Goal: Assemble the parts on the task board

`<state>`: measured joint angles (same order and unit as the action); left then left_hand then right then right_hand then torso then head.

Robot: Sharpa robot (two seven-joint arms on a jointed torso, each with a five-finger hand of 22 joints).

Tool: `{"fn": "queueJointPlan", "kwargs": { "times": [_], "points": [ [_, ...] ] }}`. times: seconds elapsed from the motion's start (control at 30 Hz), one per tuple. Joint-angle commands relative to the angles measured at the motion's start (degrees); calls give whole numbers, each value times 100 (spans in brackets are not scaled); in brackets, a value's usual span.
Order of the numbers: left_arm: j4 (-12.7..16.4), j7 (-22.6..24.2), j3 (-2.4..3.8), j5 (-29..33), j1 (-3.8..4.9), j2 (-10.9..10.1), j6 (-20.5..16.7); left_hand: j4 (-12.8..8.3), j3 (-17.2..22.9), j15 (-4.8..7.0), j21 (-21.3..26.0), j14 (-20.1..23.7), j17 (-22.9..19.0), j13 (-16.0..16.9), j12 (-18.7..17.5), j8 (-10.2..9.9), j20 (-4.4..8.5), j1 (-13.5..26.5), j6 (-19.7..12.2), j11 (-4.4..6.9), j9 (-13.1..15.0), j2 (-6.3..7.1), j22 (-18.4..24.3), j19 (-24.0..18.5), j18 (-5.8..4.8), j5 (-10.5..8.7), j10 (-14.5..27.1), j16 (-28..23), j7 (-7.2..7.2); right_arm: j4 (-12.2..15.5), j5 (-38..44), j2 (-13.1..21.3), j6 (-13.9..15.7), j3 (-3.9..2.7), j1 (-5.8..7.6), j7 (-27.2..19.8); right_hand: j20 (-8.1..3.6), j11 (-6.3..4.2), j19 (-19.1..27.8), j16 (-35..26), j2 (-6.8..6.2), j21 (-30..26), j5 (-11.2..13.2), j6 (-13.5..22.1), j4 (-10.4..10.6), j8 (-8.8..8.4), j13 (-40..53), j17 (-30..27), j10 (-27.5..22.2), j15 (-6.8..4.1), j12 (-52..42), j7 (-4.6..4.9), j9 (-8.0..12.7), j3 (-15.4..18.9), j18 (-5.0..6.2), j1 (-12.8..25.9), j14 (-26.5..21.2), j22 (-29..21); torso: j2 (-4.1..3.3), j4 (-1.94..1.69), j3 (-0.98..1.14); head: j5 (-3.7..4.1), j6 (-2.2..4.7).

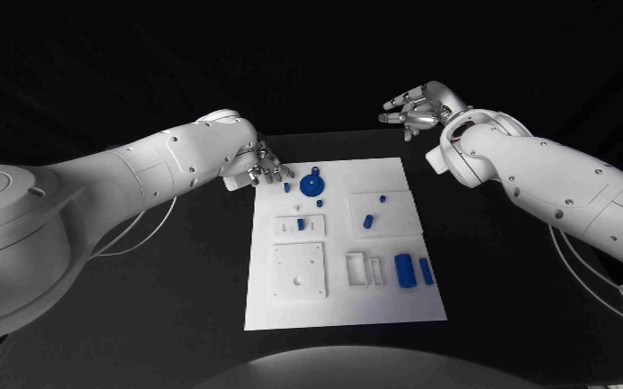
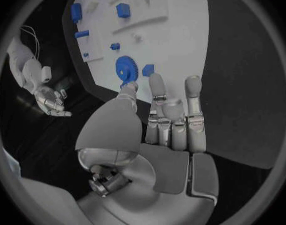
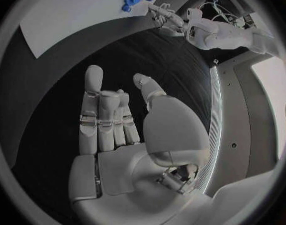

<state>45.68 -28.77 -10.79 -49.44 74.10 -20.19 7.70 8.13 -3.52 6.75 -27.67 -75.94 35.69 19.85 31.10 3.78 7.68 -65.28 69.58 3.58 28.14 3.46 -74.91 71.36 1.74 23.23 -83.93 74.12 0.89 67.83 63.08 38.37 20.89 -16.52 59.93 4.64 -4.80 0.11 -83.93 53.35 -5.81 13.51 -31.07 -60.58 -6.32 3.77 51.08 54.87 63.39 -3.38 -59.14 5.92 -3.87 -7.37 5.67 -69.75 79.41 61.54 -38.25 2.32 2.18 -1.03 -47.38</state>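
Task board (image 1: 340, 308): white plate, centre of black table (image 1: 156, 317), long side running away from the robot.

Blue gear (image 1: 311, 183): flat on the board's far left corner, small blue block (image 1: 320, 200) just beside it, small blue peg (image 1: 287, 187) on its other side. Apparently loose, not yet seated.

Blue piece (image 1: 302, 224): within the small raised white fixture on the left of the board; seated or merely resting there, cannot tell.

Two small blue pieces (image 1: 372, 220): near the board's middle right, one close by the other, lying free.

Large blue block (image 1: 406, 271) and slimmer blue bar (image 1: 426, 270): side by side near the board's right edge, next to a white slotted bracket (image 1: 364, 269). Looks unassembled.

Square white plate (image 1: 300, 270): near left of board, holes unfilled as far as visible.

Left hand (image 1: 264, 171): at the board's far left corner, close to the gear; fingers partly bent, nothing held.

Right hand (image 1: 418, 108): raised beyond the board's far right corner, well apart from all parts; fingers loosely spread, palm bare, nothing held.

Progress, as judged: early. Most parts scattered and loose; nearly all fitting left to do. Small blue block beside the gear the likeliest next item, given the left hand's nearness.
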Motion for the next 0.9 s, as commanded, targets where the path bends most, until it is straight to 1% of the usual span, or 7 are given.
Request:
{"fn": "queueJointPlan", "kwargs": {
  "times": [0.03,0.37,0.67,0.83,0.9],
  "points": [
    [-19,68,0,6,-27,33,274,-7,-30,6,4,32,-15,16,-37,12,15,49,-36,-29,21,-58,-109,-5,-79,-10,-230,45,-5,2,14,-9,-49,-5,1,-29,-6,-2,-197,-6,-4,9,-20,15,21,-19,-10,6,-12,-33,34,8,3,-2,43,41,-2,-6,-5,-3,-5,13,-12],
    [-56,56,-2,37,-53,48,398,-31,-51,4,2,44,-35,23,-43,9,13,58,-45,-31,22,-87,-109,-9,-78,-4,-225,47,-3,-9,14,-23,-50,-6,1,-31,-6,-2,-197,-6,-4,9,-20,15,21,-19,-10,6,-12,-33,34,8,3,-2,43,41,-2,-6,-2,-7,-2,11,-23],
    [-43,60,-4,89,-58,47,475,-64,-59,0,7,73,-73,23,-63,10,9,41,-55,-35,22,-114,-109,-22,-79,0,-212,37,-1,-24,19,-35,-56,-6,1,-31,-6,-2,-197,-6,-4,9,-20,15,21,-19,-10,6,-12,-33,34,8,3,-2,43,41,-2,-6,-4,-9,-6,10,-15],
    [-33,64,-4,116,-59,43,522,-139,-92,-2,9,80,-80,29,-76,9,6,23,-50,-36,20,-178,-109,-28,-79,4,-221,48,-4,-34,23,-42,-59,-6,1,-31,-6,-2,-197,-6,-4,9,-20,15,21,-19,-10,6,-12,-33,34,8,3,-2,43,41,-2,-6,-9,-5,-6,7,-18],
    [-32,65,-4,144,-59,42,540,-196,-113,-1,9,81,-81,34,-76,9,6,5,-51,-35,17,-231,-109,-29,-78,11,-221,54,-4,-40,25,-46,-59,-6,1,-30,-6,-2,-197,-6,-4,9,-20,15,21,-19,-10,6,-12,-33,34,8,3,-2,43,41,-2,-6,-8,-5,-6,8,-17]
  ]
}}
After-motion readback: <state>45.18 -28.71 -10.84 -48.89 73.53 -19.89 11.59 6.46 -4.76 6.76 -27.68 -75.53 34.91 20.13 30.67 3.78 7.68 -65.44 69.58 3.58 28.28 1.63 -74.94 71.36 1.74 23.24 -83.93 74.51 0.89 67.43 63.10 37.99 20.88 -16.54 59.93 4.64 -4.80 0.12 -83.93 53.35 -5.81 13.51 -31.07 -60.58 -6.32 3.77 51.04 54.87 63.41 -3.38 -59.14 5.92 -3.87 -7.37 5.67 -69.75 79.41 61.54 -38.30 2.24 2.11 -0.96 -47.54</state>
